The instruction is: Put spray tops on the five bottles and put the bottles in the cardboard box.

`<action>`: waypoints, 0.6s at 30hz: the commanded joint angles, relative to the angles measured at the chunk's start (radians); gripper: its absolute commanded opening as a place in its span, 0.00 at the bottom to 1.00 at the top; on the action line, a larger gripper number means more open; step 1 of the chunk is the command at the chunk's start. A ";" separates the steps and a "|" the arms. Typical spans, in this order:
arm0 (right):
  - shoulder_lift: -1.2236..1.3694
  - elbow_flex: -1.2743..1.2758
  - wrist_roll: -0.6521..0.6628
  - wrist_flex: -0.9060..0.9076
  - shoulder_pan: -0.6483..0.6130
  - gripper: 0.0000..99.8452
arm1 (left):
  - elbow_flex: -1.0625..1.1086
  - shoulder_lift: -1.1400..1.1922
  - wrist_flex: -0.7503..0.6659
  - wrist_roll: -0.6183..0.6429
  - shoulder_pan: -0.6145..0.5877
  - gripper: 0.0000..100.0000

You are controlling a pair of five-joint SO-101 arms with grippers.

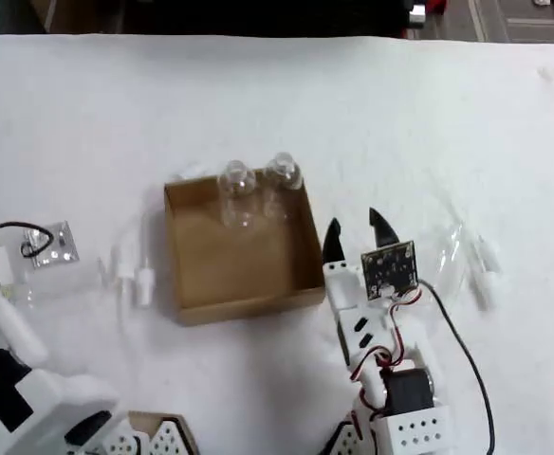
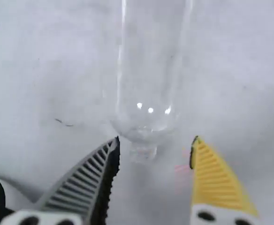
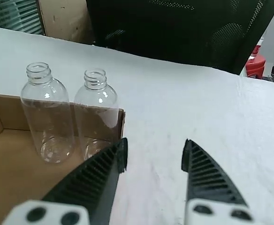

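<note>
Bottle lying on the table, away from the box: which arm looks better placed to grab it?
Left, probably. The left hand, open, faces the bottle at its neck end; the right hand sits beside the box, farther off.

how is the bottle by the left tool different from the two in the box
The loose bottle lies on its side, neck toward the left tool; the box bottles stand upright. The loose bottle is outside the box, the box bottles inside. All are clear, without spray tops.
</note>
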 commanded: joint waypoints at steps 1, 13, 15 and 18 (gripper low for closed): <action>-0.008 0.014 0.014 0.004 -0.001 0.17 | -0.015 -0.013 -0.009 0.035 0.004 0.24; -0.008 0.009 0.014 0.004 -0.002 0.17 | -0.141 -0.005 0.141 0.015 -0.053 0.24; -0.008 0.008 0.014 0.004 -0.002 0.17 | -0.140 -0.004 0.149 0.021 -0.047 0.24; -0.008 0.008 0.014 0.004 0.001 0.17 | -0.110 -0.004 0.144 0.021 -0.031 0.24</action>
